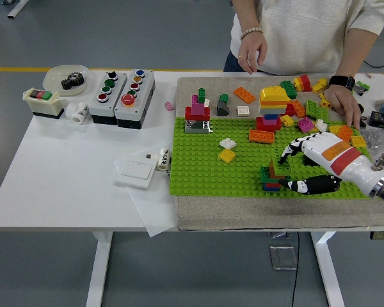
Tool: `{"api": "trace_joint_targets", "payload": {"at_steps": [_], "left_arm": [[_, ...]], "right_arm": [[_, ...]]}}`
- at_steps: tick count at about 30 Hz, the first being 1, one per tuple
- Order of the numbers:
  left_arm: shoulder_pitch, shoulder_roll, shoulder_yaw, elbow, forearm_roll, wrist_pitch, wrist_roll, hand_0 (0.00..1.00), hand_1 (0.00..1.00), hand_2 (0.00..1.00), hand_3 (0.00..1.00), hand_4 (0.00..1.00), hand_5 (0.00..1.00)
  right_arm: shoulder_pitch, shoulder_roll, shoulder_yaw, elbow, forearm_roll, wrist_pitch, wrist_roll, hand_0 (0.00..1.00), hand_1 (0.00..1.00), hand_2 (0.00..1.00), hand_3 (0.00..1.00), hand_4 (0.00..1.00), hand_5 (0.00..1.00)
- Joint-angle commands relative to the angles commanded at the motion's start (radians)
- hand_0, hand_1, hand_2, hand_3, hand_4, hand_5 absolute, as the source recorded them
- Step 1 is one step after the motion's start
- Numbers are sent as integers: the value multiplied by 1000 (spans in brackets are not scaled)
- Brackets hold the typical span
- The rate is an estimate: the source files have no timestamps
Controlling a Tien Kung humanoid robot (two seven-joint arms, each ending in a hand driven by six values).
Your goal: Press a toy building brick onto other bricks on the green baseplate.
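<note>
Small stack of green, red and blue toy bricks (271, 177) standing near the front edge of the flat green studded baseplate (205, 166). The robot's white-and-black right hand (310, 163), reaching in from the right, closes on this stack: fingers (288, 152) curl over its top and the thumb (304, 185) lies along its near side. Farther back on the baseplate stand a taller yellow, orange and red brick tower (272, 107) and a pink-and-red brick tower (197, 115). Loose coloured bricks (307, 96) lie behind, on the grey mat (275, 214). A person's hand (344, 102) rests among them; the other hand (251, 50) hangs clear of the white table (70, 179).
</note>
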Motion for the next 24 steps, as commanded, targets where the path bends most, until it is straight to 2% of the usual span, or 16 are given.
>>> {"api": "trace_joint_targets", "payload": {"at_steps": [24], "left_arm": [[-2,1,0,0,1,-2,1,494,573,658,643,696,770]], "right_arm": [[-1,2,-2,1,2,2,0,558,557,602,541,808,514]]}}
